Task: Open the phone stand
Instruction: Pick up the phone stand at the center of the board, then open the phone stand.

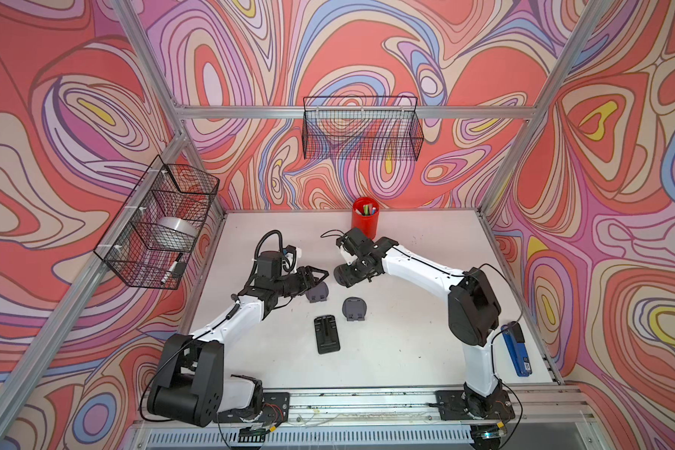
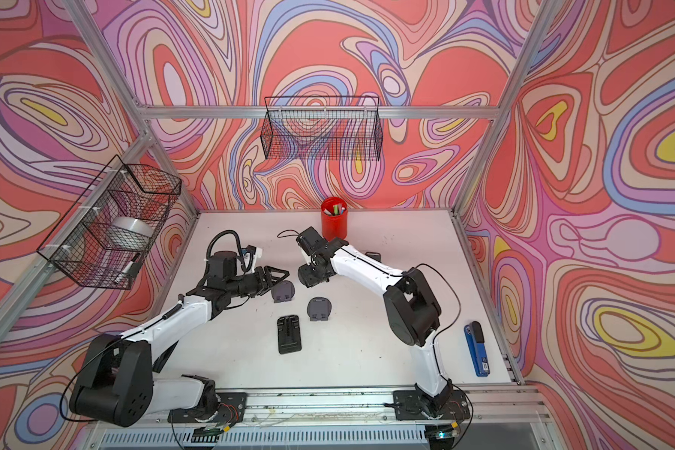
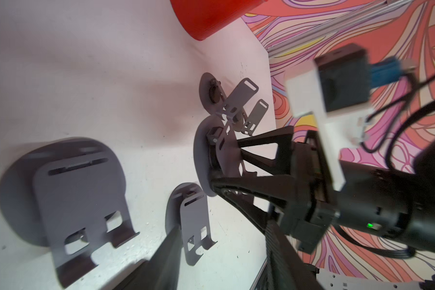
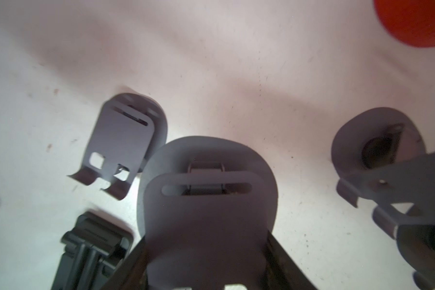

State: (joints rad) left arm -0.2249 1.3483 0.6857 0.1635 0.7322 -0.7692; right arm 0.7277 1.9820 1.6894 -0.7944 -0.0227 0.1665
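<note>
Phone stand (image 4: 206, 200) is sitting between the fingers (image 3: 259, 144) of the right claw (image 3: 225, 163), which is clamping it by two opposite edges of its base. It is showing as matte grey metal. A rounded disc is forming the base, and a flat plate with rounded corners is lying folded down over it. A long narrow slot is running across the plate near its top, and a small hinge bracket is peeking out just above that slot. In the left wrist view the same stand is appearing nearly edge-on, with cut-outs showing in the plate. Whether it is touching the table (image 1: 406, 311) I cannot tell.

The left claw (image 1: 321, 279) is facing the right claw, near it but apart, with its jaws standing spread and nothing between them. Just under its tips a second folded grey stand (image 1: 317, 293) is lying flat. A third folded stand (image 1: 354, 309) is resting toward the arms' bases from the right claw, and a black stand (image 1: 327, 334) is lying further from both claws. Behind the right claw a red cup (image 1: 364, 217) is standing with pens in it. Beyond the right claw, on the side away from the left claw, an opened grey stand (image 4: 377, 150) is standing with its plate raised.
</note>
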